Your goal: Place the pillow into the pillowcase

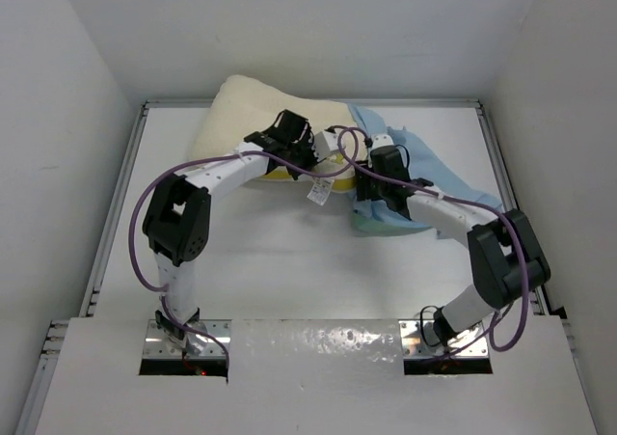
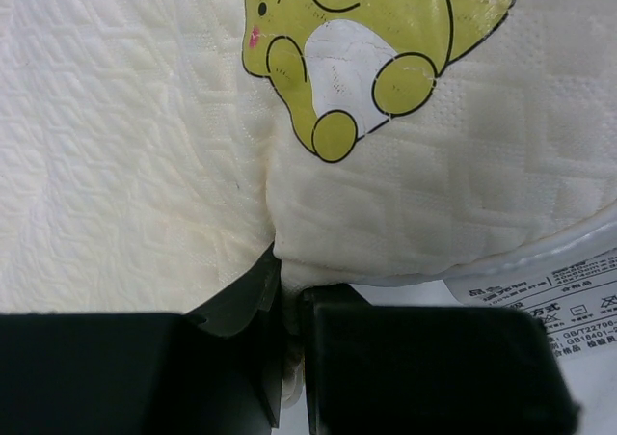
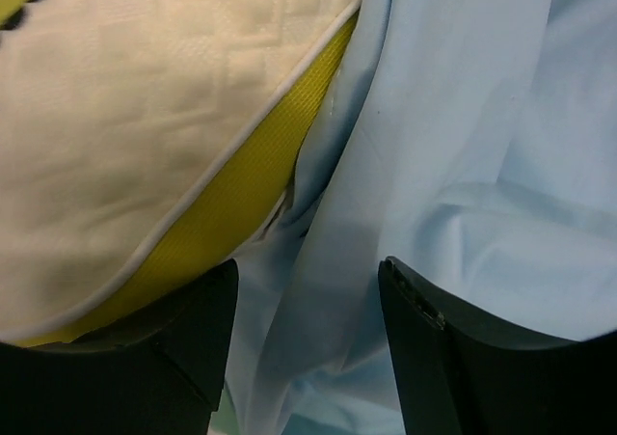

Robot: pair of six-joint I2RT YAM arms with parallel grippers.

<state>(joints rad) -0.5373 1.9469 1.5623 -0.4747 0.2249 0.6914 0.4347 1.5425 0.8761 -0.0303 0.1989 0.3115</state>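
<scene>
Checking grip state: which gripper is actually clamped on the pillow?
The left gripper: its jaws pinch a fold of the cream pillow. The right gripper stands open, with only light blue pillowcase cloth in its gap.

Robotics lab cell, bare white walls (image 1: 308,30), metal-railed white table (image 1: 280,261), cabled robot arms (image 1: 178,218)

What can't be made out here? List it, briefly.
- Pillowcase opening: top view, lost among folds and under the right arm.
- Tag print: left wrist view, tiny, cut by the edge and left end effector.
- Pillow outline: right wrist view, cropped by the frame.
</scene>
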